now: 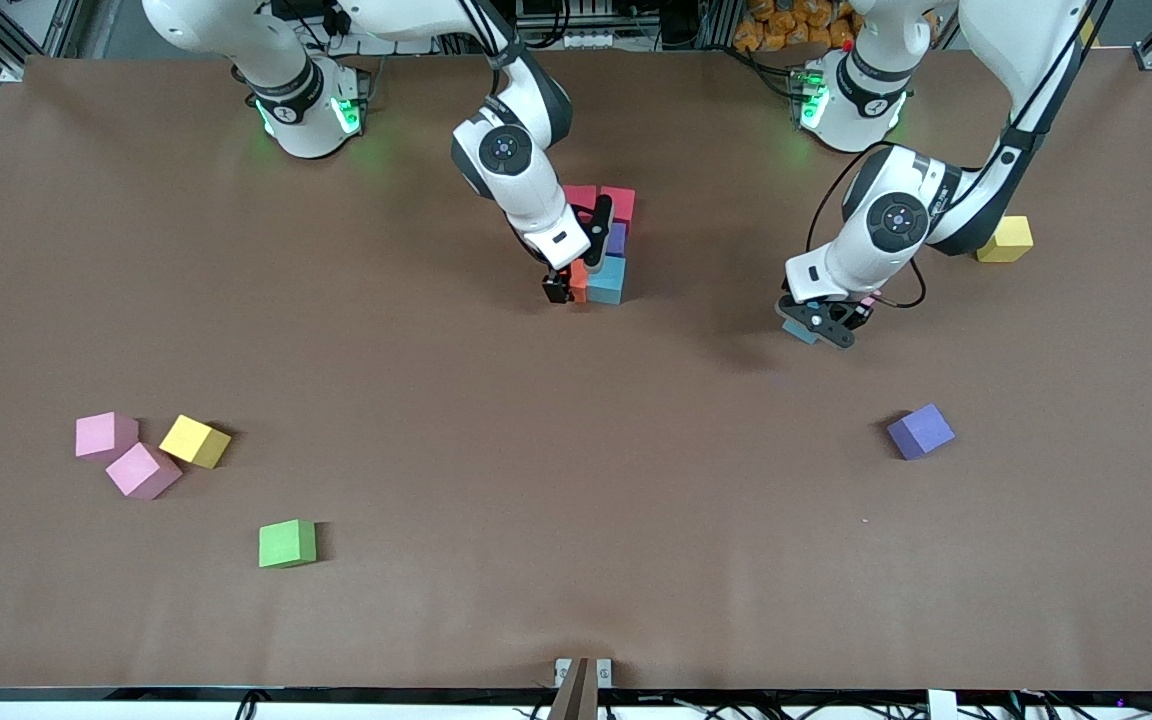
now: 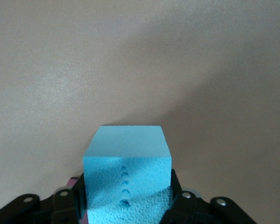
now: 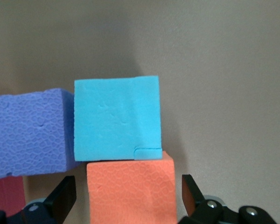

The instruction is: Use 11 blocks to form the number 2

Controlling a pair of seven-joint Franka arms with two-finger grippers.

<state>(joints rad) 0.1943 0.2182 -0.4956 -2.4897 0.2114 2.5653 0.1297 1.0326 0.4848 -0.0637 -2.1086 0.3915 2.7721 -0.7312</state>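
The number 2 (image 1: 604, 240) is only begun: a small cluster near the table's middle, toward the robots' bases, with two crimson blocks (image 1: 600, 202), a purple block (image 1: 617, 238), a light blue block (image 1: 607, 279) and an orange block (image 1: 578, 277) touching it. In the right wrist view the right gripper (image 3: 129, 196) straddles the orange block with its jaws spread clear of both sides, so it grips nothing; it should rise straight up so a finger does not drag the row askew. The left gripper (image 1: 820, 320), toward the left arm's end of the table, is closing on a second blue cube (image 2: 127, 172) low on the table. Lift it cleanly, then set it flush against the cluster. Loose cubes remain: yellow (image 1: 1005, 239), purple (image 1: 921, 431), green (image 1: 287, 543), three pink (image 1: 125, 452) and another yellow (image 1: 195, 441).
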